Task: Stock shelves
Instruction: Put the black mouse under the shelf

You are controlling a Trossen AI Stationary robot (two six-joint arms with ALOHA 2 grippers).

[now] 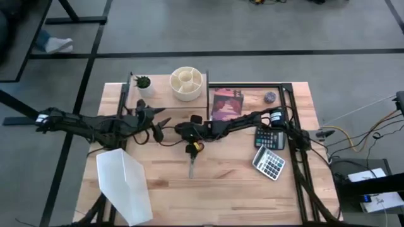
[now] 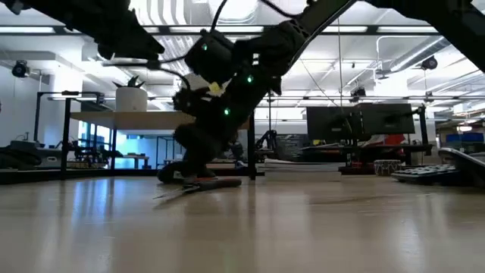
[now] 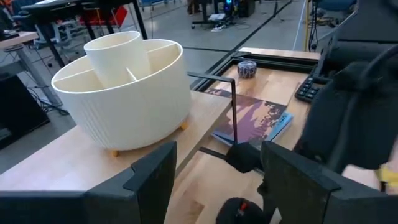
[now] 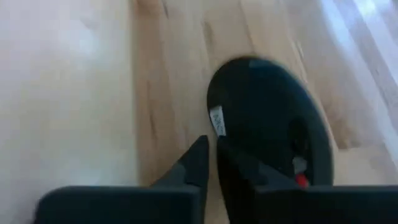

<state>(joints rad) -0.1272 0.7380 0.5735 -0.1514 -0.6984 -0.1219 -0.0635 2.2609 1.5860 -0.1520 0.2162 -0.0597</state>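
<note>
The shelves (image 1: 158,96) stand at the table's far left on thin black legs. Their wooden top (image 3: 56,162) bears a cream round organizer (image 1: 187,83) (image 3: 124,87) and a small potted plant (image 1: 143,82). A purple book (image 1: 227,104) (image 3: 261,121) lies flat on the table by their right end. My left gripper (image 1: 160,128) (image 3: 217,149) hovers open just before the shelves, holding nothing. My right gripper (image 1: 184,130) (image 4: 213,152) is low over the table's middle, shut, its tips at the rim of a black rounded object (image 4: 267,124). My right gripper's shut fingertips (image 4: 200,155) stand at the black object's edge by its white label (image 4: 216,121), coming down at a slant. I cannot tell whether they touch it. The object lies flat on the table.
Scissors (image 1: 191,165) (image 2: 204,183) lie just near of my right gripper. Two calculators (image 1: 270,137) (image 1: 269,162) sit at the right, a small round thing (image 1: 270,96) at the far right, and a white angled file holder (image 1: 126,183) at the near left.
</note>
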